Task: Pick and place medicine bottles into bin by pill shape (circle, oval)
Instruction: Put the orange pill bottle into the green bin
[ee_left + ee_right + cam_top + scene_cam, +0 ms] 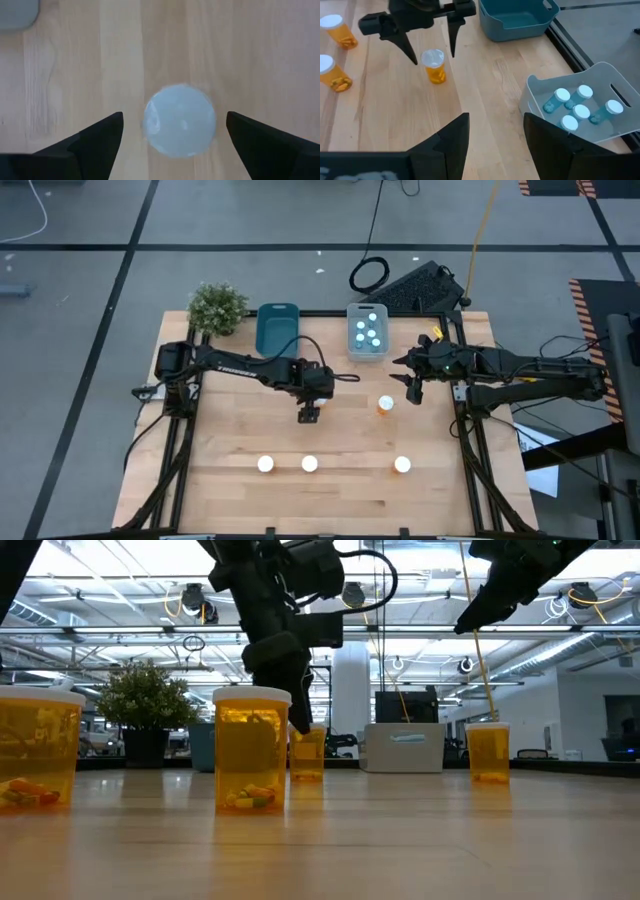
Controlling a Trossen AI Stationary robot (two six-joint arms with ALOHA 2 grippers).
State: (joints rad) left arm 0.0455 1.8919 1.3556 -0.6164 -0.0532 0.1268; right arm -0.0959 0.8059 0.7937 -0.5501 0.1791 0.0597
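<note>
My left gripper (309, 416) hangs open over an upright amber bottle (436, 70), fingers pointing down. The bottle's white cap (180, 127) lies between the two fingers, which do not touch it. My right gripper (410, 385) is open above the table, between the white bin (350, 350) and a second amber bottle (386, 404) standing on its base. Three more amber bottles (265, 464), (309, 464), (402, 465) stand in a row near the front edge. The white bin holds several pale blue bottles (577, 107). A teal bin (277, 328) sits left of it.
A small potted plant (217, 308) stands at the far left corner beside the teal bin. A large black object and a coiled cable (368, 275) lie beyond the far edge. Two amber bottles stand between the bins and the front row.
</note>
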